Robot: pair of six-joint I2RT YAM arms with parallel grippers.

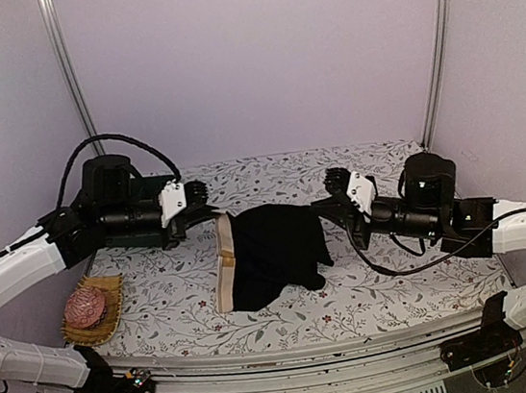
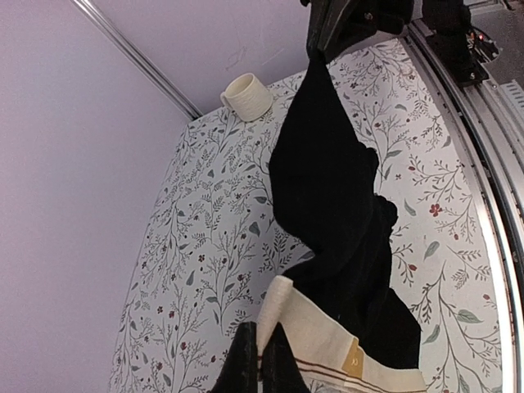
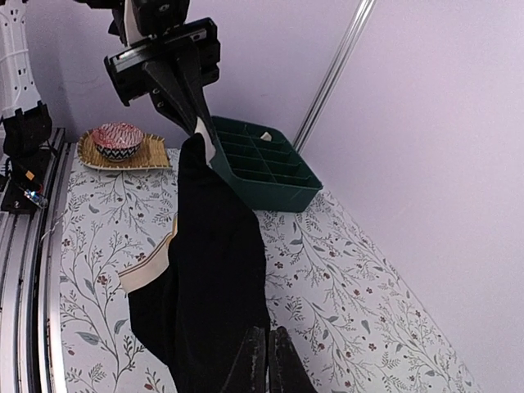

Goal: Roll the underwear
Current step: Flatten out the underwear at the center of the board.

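On the far left a red-and-white patterned bowl (image 1: pixel 86 305) sits on a woven mat (image 1: pixel 113 321), well apart from the work. Next comes the left gripper (image 1: pixel 205 209), its fingers pressed together on the top corner of the underwear (image 1: pixel 275 248), right at the cream-beige waistband (image 1: pixel 223 260). That band looks stiff and ribbed, with thin brown stripes. The rest is soft matt black cloth, slack and creased.

The garment's long axis runs left to right across the middle of the table (image 1: pixel 401 285), strung between the arms, band end left. Its lower edge sags toward the floral cloth; I cannot tell whether it touches. The right gripper (image 1: pixel 329 197) pinches the black end, jaws tight together.

Each arm holds one end, so neither is nearer. I'd judge it must be laid flat before rolling along that line. A green compartment tray (image 3: pixel 262 168) stands at the far left and a cream mug (image 2: pixel 247 96) at the far right.
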